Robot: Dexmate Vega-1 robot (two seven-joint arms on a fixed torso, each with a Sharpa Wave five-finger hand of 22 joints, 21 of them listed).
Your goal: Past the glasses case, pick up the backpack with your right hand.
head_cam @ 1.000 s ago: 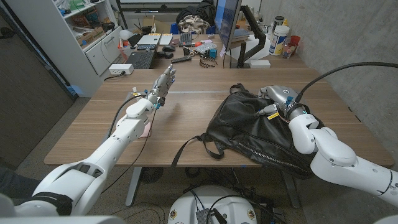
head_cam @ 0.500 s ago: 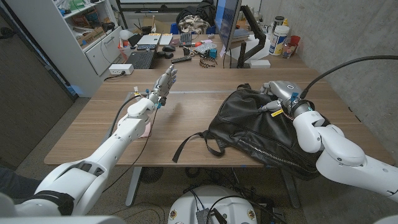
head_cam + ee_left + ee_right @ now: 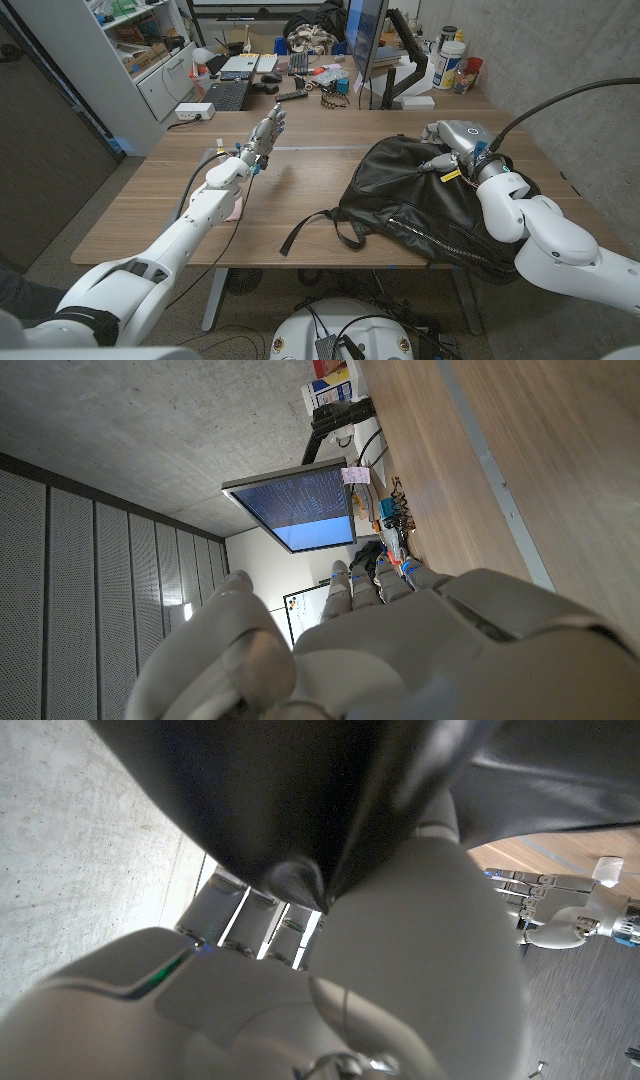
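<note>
The wooden desk [image 3: 300, 200] stands in a workroom with a concrete wall on one side and white shelving [image 3: 130, 50] at the far left. Behind it, toward 12 o'clock, a second desk carries a monitor [image 3: 368, 35], a keyboard [image 3: 225, 95] and loose clutter.

The black leather backpack [image 3: 420, 210] lies in the right half of the desk, at about 3 o'clock from the desk's centre. Its body slumps flat and creased, and a strap [image 3: 320, 230] trails from it toward 8 o'clock across the bare wood.

The right robot hand [image 3: 452, 140] sits at the backpack's far upper edge, at about 1 o'clock on the bag, with its back toward the camera. In the right wrist view, its fingers [image 3: 250, 910] are closed around a bunched fold of the black leather, so this robot hand holds the backpack [image 3: 330, 790] at that top edge. The head view does not settle whether the bag is clear of the desk.

The left robot hand [image 3: 265, 132] is raised over the left half of the desk, at about 11 o'clock from centre, well apart from the backpack. Its fingers [image 3: 272, 120] are extended, slightly apart, and hold nothing. The left wrist view shows the back of this same robot hand [image 3: 380, 650] with the fingers reaching toward the monitor [image 3: 300, 510].

A small pink item [image 3: 236, 208] lies on the desk beneath the left forearm; its identity cannot be determined.
</note>
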